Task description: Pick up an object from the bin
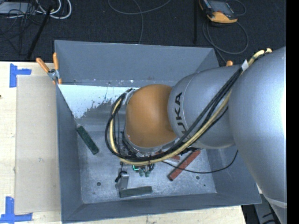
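Slim flat bars lie well apart on the floor of the grey bin [140,64]. A dark grey bar [135,191] rests close to the bin's front wall, about midway along it, with its length almost parallel to that wall. A dark green bar [87,140] lies near the bin's left wall, slanting from the back left toward the front right. A reddish-brown bar [183,165] lies in the bin's right half, slanting from the front left toward the back right. Its far end is hidden from view.
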Robot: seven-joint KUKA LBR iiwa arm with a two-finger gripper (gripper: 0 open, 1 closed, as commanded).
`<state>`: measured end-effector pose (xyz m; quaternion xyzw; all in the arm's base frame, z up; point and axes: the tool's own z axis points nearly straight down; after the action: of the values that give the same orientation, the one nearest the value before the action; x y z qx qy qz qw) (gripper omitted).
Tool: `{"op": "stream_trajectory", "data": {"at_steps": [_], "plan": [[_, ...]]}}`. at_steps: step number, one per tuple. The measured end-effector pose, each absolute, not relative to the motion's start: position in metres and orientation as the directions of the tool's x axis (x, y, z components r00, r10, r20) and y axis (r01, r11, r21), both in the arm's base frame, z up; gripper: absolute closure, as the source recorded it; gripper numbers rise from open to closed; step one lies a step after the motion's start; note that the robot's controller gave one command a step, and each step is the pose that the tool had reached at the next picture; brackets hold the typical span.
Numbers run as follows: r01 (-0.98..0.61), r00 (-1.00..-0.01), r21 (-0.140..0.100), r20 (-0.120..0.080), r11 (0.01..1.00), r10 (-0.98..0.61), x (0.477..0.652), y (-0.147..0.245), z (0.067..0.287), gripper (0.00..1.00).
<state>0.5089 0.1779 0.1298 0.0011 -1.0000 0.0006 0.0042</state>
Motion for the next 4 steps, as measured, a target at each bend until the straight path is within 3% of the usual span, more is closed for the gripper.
{"op": "stream_trajectory", "data": {"at_steps": [1, 2, 3, 4], "plan": [[-0.206, -0.979, 0.000, -0.007, 0.979, -0.206, 0.482, 0.118, 0.070, 0.00], [-0.145, -0.989, 0.000, -0.002, 0.989, -0.145, 0.470, 0.098, 0.101, 0.00], [-0.003, -1.000, 0.001, 0.001, 1.000, -0.003, 0.471, 0.127, 0.099, 0.00], [0.073, -0.997, 0.003, -0.008, 0.997, 0.073, 0.475, 0.096, 0.070, 0.00]]}}
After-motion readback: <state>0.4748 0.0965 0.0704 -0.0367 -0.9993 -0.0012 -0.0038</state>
